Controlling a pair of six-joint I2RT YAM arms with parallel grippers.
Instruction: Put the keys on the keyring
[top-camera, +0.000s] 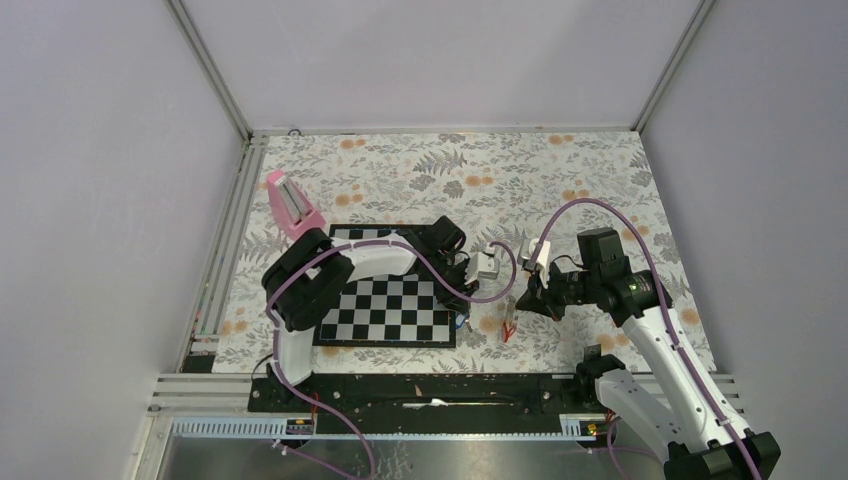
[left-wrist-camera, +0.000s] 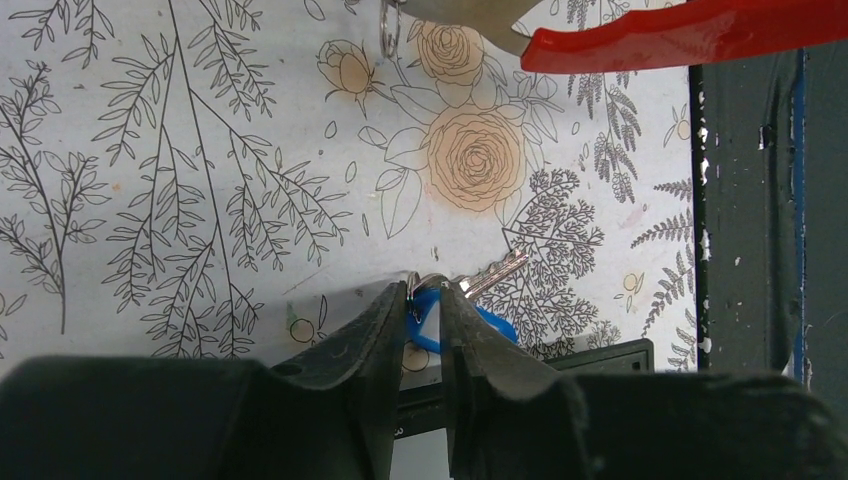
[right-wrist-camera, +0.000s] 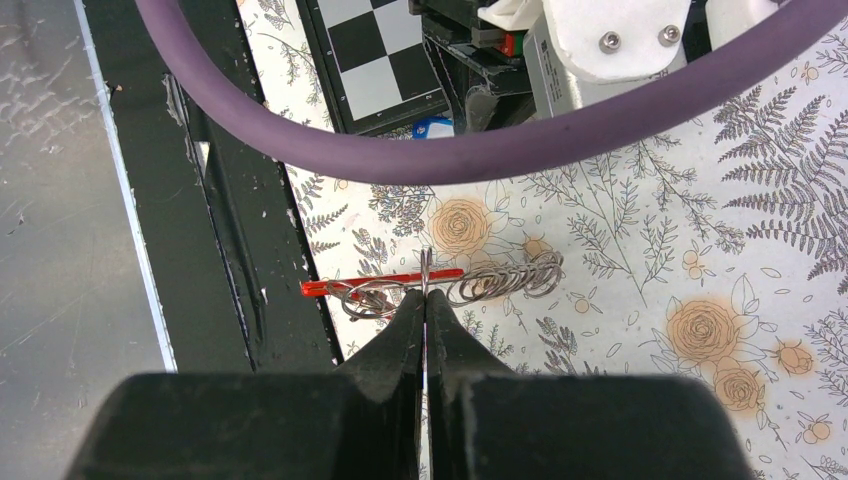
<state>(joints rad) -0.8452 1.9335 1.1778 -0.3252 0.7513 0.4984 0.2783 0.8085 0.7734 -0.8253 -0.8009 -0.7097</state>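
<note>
**Item: keyring** (top-camera: 509, 325). Held above the floral counter (top-camera: 600, 180), just off the right edge of the chessboard (top-camera: 390, 305), between the two arms.
- Its thin ring (right-wrist-camera: 426, 262) stands edge-on and runs down into the tips of the right end effector (right-wrist-camera: 425, 300), which is closed on it.
- The red strap (right-wrist-camera: 370, 287) runs left from the ring toward the counter's near edge.

**Item: blue-tagged key** (left-wrist-camera: 490, 274). Lies on the counter at the chessboard's near right corner.
- Long axis: tag inward, blade slanting up and to the right in the left wrist view, roughly toward the strap.
- The left end effector (left-wrist-camera: 425, 295) stands astride the tag, jaws narrowly apart. Whether they pinch the tag or only flank it cannot be told.

**Governing relation (judgement).** The ring lies straight ahead of the left fingers, a little left of the blade's line and apart from the key. The blade points past the ring, so it would need turning toward the ring. The left arm is nearer the key; the right arm already has the ring.

**Views.**
- Left wrist: the only view giving the blade's direction and the gap to the ring.
- Right wrist: the only view showing the grip on the ring. A purple cable (right-wrist-camera: 480, 160) crosses it, and only a scrap of the blue tag shows.
- Top: shows the layout; the ring is too small to read.

**Red-tagged key.** Not told apart from the red strap in any view.
</note>
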